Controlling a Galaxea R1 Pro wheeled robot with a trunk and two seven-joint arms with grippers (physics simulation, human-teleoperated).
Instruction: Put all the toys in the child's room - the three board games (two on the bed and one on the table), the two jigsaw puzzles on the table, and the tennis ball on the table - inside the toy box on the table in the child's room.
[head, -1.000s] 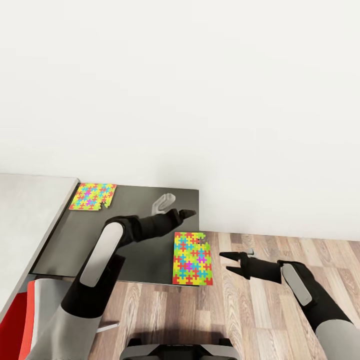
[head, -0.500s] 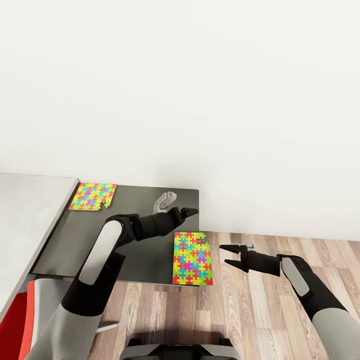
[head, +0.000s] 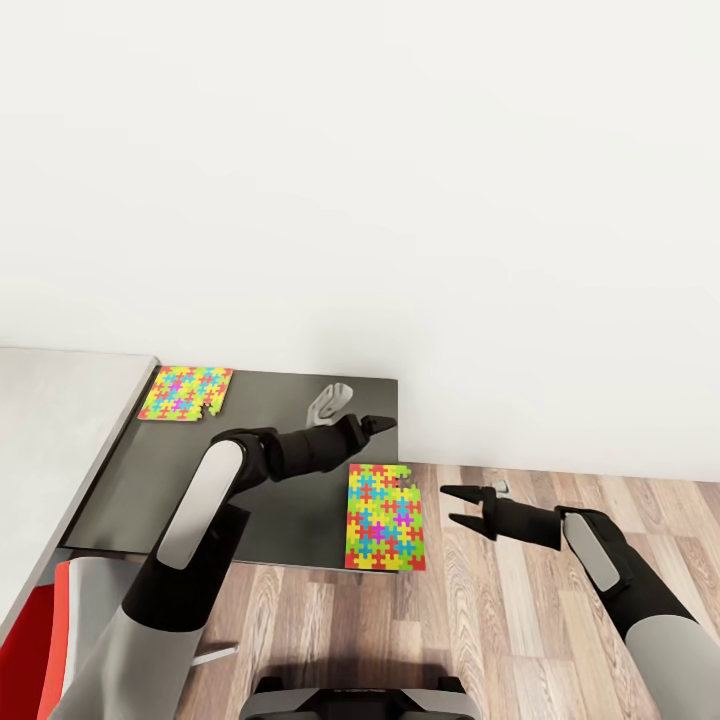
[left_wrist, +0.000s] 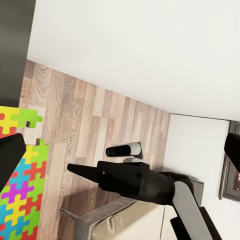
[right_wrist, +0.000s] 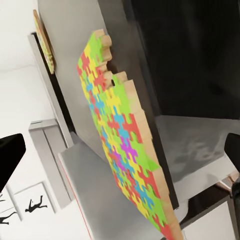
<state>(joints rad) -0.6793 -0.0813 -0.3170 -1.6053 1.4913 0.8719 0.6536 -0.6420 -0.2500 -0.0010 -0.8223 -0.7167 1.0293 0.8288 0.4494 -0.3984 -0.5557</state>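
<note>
Two dark robot arms with grey upper segments reach forward; the left arm bends at the elbow and extends to the right, its left gripper (head: 380, 424) too foreshortened to judge; the right gripper (head: 452, 505) points left, fingers spread apart and holding nothing.
</note>
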